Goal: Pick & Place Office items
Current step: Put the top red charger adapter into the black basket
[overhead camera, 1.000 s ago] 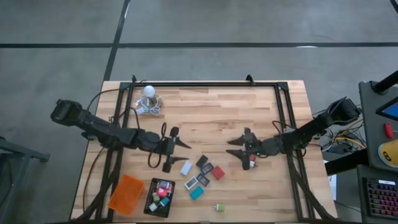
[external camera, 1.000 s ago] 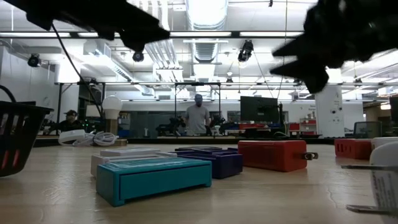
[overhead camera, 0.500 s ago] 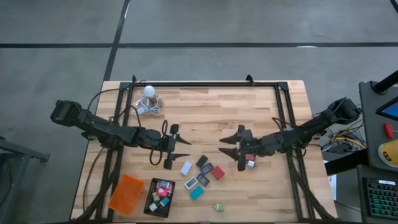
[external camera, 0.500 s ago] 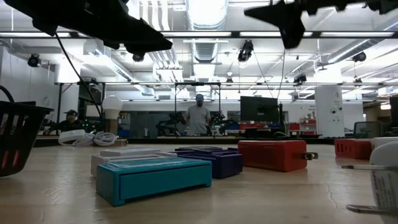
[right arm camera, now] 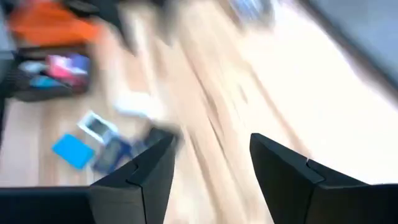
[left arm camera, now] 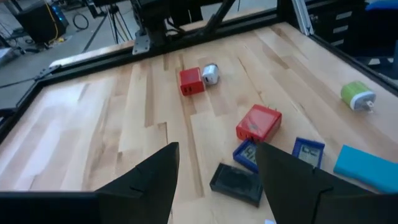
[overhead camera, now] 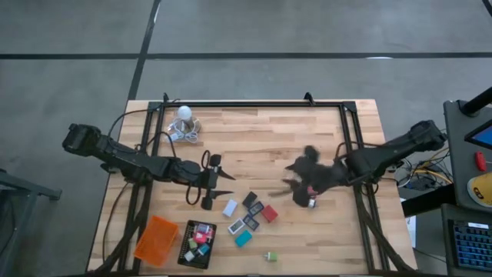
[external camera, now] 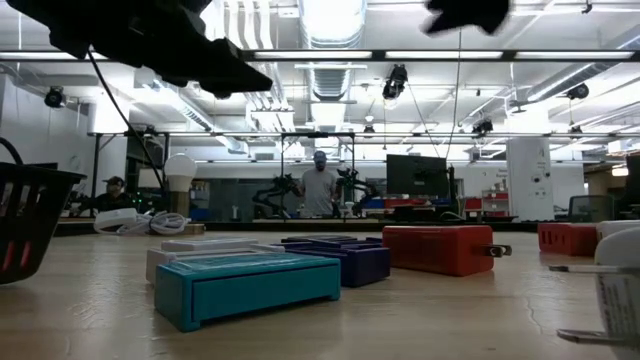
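Several small office items lie near the table's front middle: a white piece (overhead camera: 230,207), a black one (overhead camera: 250,200), a red one (overhead camera: 269,214), a teal one (overhead camera: 243,238) and a green one (overhead camera: 270,256). A small red-and-white pair (overhead camera: 310,201) lies to their right. My left gripper (overhead camera: 225,184) hovers open just left of the cluster, and in its wrist view the red piece (left arm camera: 258,122) and black piece (left arm camera: 235,182) lie ahead of the fingers (left arm camera: 217,148). My right gripper (overhead camera: 290,178) is blurred, raised above the red-and-white pair, open and empty (right arm camera: 211,140).
A black tray (overhead camera: 184,254) with several pieces in it and an orange tray (overhead camera: 156,240) stand at the front left. A white bulb with a coiled cord (overhead camera: 184,115) sits at the far left. Black frame rails (overhead camera: 254,104) run along the table's edges. People show in the room beyond.
My right gripper has risen well above the table from just over the red-and-white pair and has tipped toward level, still open and holding nothing. The pieces lie where they were.
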You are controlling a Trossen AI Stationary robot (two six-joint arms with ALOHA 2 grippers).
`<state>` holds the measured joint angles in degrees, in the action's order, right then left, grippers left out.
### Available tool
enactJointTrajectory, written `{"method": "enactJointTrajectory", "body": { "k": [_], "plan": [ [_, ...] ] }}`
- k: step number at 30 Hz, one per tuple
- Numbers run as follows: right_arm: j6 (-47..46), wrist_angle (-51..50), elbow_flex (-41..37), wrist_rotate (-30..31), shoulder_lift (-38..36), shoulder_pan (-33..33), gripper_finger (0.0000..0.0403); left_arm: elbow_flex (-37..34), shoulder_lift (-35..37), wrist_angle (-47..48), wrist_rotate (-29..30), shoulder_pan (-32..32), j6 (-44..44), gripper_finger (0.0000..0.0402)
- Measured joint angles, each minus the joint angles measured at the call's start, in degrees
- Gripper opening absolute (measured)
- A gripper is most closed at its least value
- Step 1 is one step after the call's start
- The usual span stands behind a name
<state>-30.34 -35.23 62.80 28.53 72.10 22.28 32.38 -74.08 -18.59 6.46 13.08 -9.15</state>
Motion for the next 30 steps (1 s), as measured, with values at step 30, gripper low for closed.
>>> {"method": "enactJointTrajectory", "body": {
  "k": [30],
  "plan": [
    [-20.5, -36.8, -4.3, -12.7, 3.1, 2.4, 0.0203, -0.7, 0.0, 1.6, -0.1, 0.0, 1.3, 0.0216]
  ]
}}
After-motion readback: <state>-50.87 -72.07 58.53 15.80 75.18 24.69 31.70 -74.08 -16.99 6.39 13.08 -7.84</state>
